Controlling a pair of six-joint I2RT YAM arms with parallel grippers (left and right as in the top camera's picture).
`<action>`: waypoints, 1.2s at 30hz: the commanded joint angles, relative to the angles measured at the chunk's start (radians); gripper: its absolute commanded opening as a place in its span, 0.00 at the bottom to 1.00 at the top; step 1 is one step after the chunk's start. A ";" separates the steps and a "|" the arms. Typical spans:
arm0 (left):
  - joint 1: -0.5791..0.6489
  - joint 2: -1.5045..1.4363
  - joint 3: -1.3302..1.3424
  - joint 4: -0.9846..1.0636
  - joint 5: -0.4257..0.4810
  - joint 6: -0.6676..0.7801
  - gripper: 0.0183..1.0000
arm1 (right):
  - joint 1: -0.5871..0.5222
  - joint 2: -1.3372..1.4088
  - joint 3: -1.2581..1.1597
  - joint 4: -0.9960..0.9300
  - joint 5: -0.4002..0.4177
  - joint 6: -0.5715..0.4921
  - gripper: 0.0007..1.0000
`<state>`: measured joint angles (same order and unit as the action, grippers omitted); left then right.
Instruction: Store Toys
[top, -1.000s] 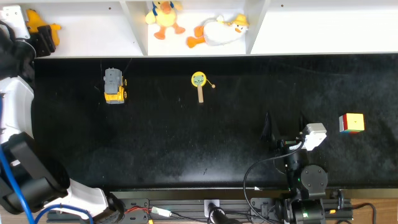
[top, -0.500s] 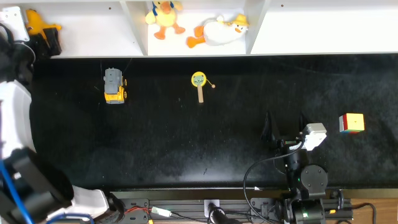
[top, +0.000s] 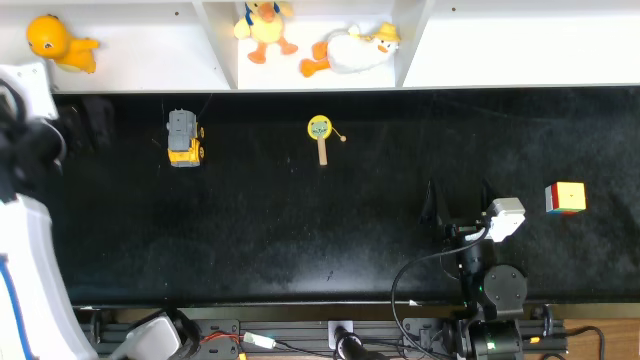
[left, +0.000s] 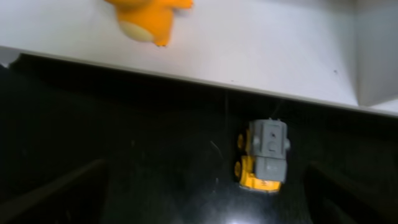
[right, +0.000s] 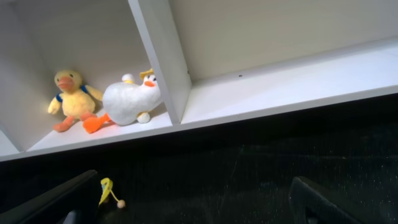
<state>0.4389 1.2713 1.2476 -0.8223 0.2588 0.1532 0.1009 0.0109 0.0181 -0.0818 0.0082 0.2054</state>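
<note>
Top view, L to R. Orange toy (top: 55, 40) sits in the left compartment of the shelf (top: 150, 62). Left tool (top: 85, 118) hangs over the counter (top: 250, 230) just in front of that compartment, fingers spread, nothing held. Toy truck (top: 183, 137) lies on the counter near it, toward the robot's right, long axis running shelf-to-robot. The left arm is much the nearer, so this is prob. its next pick, w/ fingers closing across the truck's narrow width. Rattle (top: 320, 135) lies mid-counter between the arms, handle pointing away from the shelf. Right tool (top: 457, 205) sits close to its base, fingers spread, empty. Cube (top: 566, 197) lies near it on its right, i.e. the right arm's job.
</note>
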 joint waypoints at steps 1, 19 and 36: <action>-0.094 -0.080 -0.152 0.000 -0.030 0.005 1.00 | 0.005 -0.006 -0.013 0.005 0.011 -0.004 0.99; -0.390 0.040 -0.445 0.328 -0.290 -0.109 1.00 | 0.005 -0.006 -0.013 0.005 0.011 -0.003 0.99; -0.389 0.297 -0.445 0.538 -0.276 -0.109 0.94 | 0.005 -0.006 -0.013 0.005 0.011 -0.003 1.00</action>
<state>0.0528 1.5543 0.8093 -0.2878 -0.0124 0.0540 0.1009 0.0113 0.0181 -0.0818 0.0082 0.2050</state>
